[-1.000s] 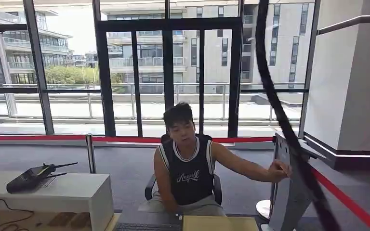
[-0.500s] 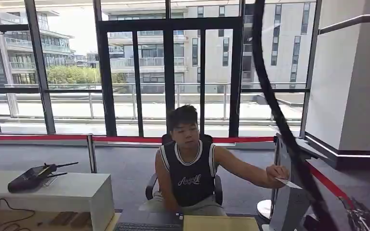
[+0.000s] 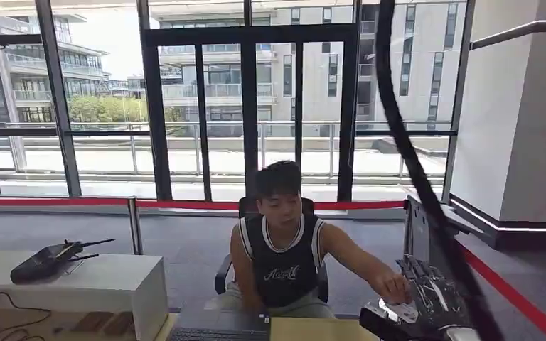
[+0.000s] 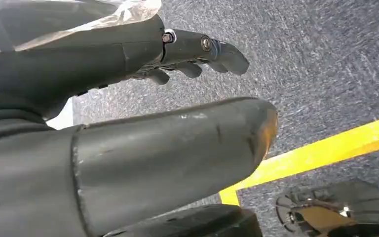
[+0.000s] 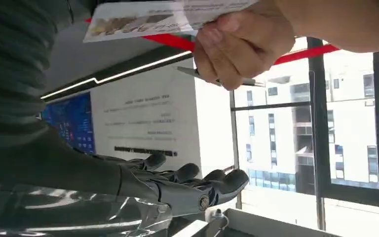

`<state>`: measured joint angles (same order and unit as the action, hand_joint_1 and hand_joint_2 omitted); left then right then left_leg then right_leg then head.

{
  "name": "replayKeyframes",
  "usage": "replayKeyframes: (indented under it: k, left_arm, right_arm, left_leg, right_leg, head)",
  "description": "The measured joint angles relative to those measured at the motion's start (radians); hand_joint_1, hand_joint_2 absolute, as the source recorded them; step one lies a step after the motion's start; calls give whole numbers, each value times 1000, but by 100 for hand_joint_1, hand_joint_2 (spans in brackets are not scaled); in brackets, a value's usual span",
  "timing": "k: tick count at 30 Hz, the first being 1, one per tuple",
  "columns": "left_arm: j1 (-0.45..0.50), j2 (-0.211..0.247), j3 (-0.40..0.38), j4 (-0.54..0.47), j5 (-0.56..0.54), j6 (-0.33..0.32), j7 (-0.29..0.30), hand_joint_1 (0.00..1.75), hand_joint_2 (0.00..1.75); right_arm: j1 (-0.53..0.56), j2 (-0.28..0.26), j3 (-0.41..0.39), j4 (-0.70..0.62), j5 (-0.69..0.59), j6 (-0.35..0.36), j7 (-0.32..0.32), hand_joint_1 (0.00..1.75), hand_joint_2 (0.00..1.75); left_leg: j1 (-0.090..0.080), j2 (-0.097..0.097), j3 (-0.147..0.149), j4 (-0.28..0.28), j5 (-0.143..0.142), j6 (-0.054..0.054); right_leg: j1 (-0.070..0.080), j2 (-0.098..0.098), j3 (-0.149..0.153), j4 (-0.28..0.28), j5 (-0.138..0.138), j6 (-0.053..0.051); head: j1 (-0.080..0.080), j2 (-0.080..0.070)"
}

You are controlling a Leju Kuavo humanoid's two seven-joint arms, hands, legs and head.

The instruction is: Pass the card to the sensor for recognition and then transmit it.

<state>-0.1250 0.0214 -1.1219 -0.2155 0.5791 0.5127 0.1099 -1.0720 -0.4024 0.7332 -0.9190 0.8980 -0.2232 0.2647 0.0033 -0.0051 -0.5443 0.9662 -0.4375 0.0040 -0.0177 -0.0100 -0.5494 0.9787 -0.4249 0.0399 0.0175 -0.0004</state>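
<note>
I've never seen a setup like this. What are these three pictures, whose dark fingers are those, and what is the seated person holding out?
One robot, three cameras. The head view looks forward at a seated person who reaches a card toward the robot's right hand, which is raised with its fingers spread. The right wrist view, turned sideways, sits behind that hand and shows the person's hand pinching the card beside it; the robot is not holding it yet. The left wrist view shows the left hand hanging over grey floor, holding nothing. On the white counter lies a black handheld device.
</note>
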Motion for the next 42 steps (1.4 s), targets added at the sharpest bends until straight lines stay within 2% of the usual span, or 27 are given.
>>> replayKeyframes:
  k: [6, 14, 15, 16, 17, 18, 42]
  left_arm:
    - [1, 0, -10, 0, -2, -10, -1, 0, 0]
    - [1, 0, -18, 0, -3, -15, -5, 0, 0]
    - [1, 0, -19, 0, -2, -15, -5, 0, 0]
    - [1, 0, -19, 0, -2, -15, -6, 0, 0]
    - [1, 0, -19, 0, -2, -15, -6, 0, 0]
    - [0, 0, -19, 0, -2, -16, -6, 0, 0]
    - [-1, 2, -23, 2, 7, -23, -7, 0, 0]
  right_arm:
    - [0, 25, 41, 19, -10, -26, -5, 0, 175]
    - [0, 33, 71, 38, -20, -45, -6, 0, 175]
    - [0, 34, 74, 39, -21, -48, -6, 12, 175]
    - [0, 34, 75, 40, -23, -51, -6, 56, 175]
    - [0, 34, 75, 42, -25, -54, -7, 166, 175]
    - [0, 35, 76, 43, -29, -56, -8, 175, 175]
    - [5, 57, 94, 85, -57, -87, -36, 175, 175]
  left_leg:
    - [0, 0, 0, 0, 0, 0]
    - [0, 0, 0, 0, 0, 0]
    - [0, 0, 0, 0, 0, 0]
    - [0, 0, 0, 0, 0, 0]
    - [0, 0, 0, 0, 0, 0]
    - [0, 0, 0, 0, 0, 0]
    - [0, 0, 0, 0, 0, 0]
  right_leg:
    - [0, 0, 0, 0, 0, 0]
    - [0, 0, 0, 0, 0, 0]
    - [0, 0, 0, 0, 0, 0]
    - [0, 0, 0, 0, 0, 0]
    - [0, 0, 0, 0, 0, 0]
    - [0, 0, 0, 0, 0, 0]
    - [0, 0, 0, 0, 0, 0]
  head:
    - [0, 0]
    - [1, 0]
    - [1, 0]
    - [1, 0]
    - [1, 0]
    - [1, 0]
    - [2, 0]
